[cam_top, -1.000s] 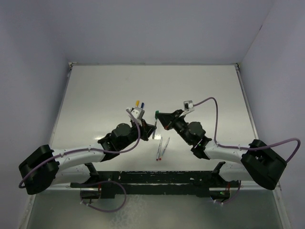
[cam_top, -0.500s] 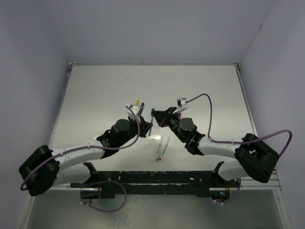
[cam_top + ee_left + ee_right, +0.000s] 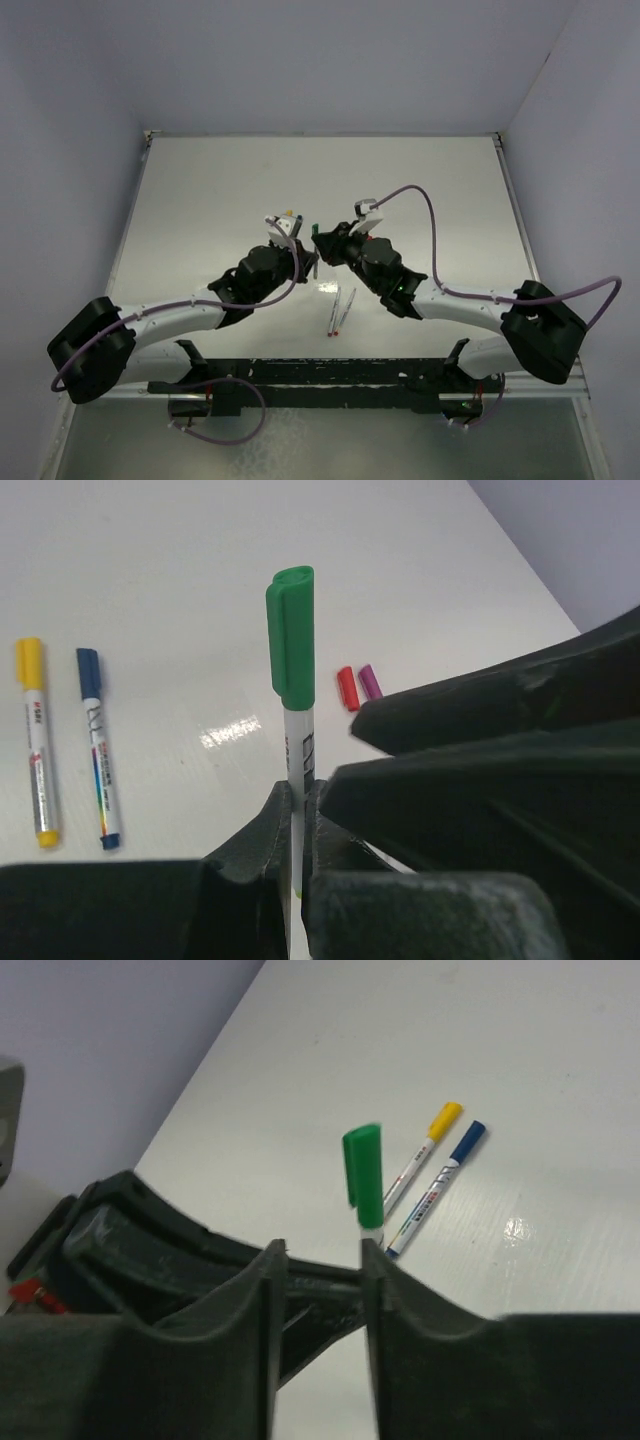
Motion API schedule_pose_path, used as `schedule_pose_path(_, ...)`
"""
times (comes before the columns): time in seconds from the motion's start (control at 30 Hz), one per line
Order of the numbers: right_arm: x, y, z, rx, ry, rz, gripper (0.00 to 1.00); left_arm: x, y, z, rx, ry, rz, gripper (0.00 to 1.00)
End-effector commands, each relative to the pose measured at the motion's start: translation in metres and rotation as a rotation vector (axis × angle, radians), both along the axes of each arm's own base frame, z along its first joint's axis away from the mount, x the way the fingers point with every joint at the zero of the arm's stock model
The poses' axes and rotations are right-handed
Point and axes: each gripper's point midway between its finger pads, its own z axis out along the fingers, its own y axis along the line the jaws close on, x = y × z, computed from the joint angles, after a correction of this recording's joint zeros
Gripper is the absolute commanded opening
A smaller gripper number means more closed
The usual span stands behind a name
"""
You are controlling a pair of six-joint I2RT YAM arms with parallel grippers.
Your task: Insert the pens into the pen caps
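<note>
Top external view gives you the layout: nearest you, toward the near edge of the table (image 3: 220, 180) and about midway between its left and right edges, two loose pens (image 3: 341, 308) lie side by side, almost parallel, with their small coloured ends pointing at the near edge. Just beyond them, around the table's middle, your two grippers meet tip to tip. Your left gripper (image 3: 298, 800) is clamped tight on the white barrel of the green-capped pen (image 3: 298, 742) and holds it upright, with the green cap (image 3: 292, 630) seated on its upper end. Your right gripper (image 3: 320, 1255) stands partly open; in the right wrist view its fingers (image 3: 268, 1300) have a bare gap between them and grip nothing. In that view the green cap rises just past the tip of the right-hand finger, and you cannot tell whether that finger touches the pen. In the left wrist view, past the held pen and a little to its right, the red cap (image 3: 347, 688) and the purple cap (image 3: 370, 680) lie loose on the table, close side by side. Farther toward the far edge, the yellow-capped pen (image 3: 35, 742) and the blue-capped pen (image 3: 98, 748) lie flat on the table, near each other and roughly parallel, well apart from the two loose pens.
</note>
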Motion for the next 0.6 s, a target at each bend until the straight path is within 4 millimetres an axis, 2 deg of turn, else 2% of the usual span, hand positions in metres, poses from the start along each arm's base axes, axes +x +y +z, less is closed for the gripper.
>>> schedule_pose_path(0.0,0.009,-0.014,0.048,-0.123,-0.113,-0.087,0.54,0.025,0.000,0.043,-0.142,-0.093,0.093,0.00)
schedule_pose_path(0.1,0.018,-0.034,0.079,-0.108,-0.169,-0.168,0.73,0.024,0.007,0.022,-0.111,-0.057,0.119,0.00)
schedule_pose_path(0.17,0.018,-0.049,0.094,-0.094,-0.193,-0.212,0.75,0.023,0.010,0.015,-0.094,-0.044,0.132,0.00)
schedule_pose_path(0.23,0.016,-0.062,0.098,-0.094,-0.200,-0.251,0.75,0.025,0.012,0.009,-0.063,-0.033,0.141,0.00)
schedule_pose_path(0.37,0.010,-0.089,0.088,-0.104,-0.165,-0.325,0.75,0.035,0.013,-0.001,0.048,-0.008,0.170,0.00)
schedule_pose_path(0.57,-0.001,-0.114,0.064,-0.120,-0.083,-0.380,0.74,0.060,0.004,-0.022,0.193,0.061,0.162,0.00)
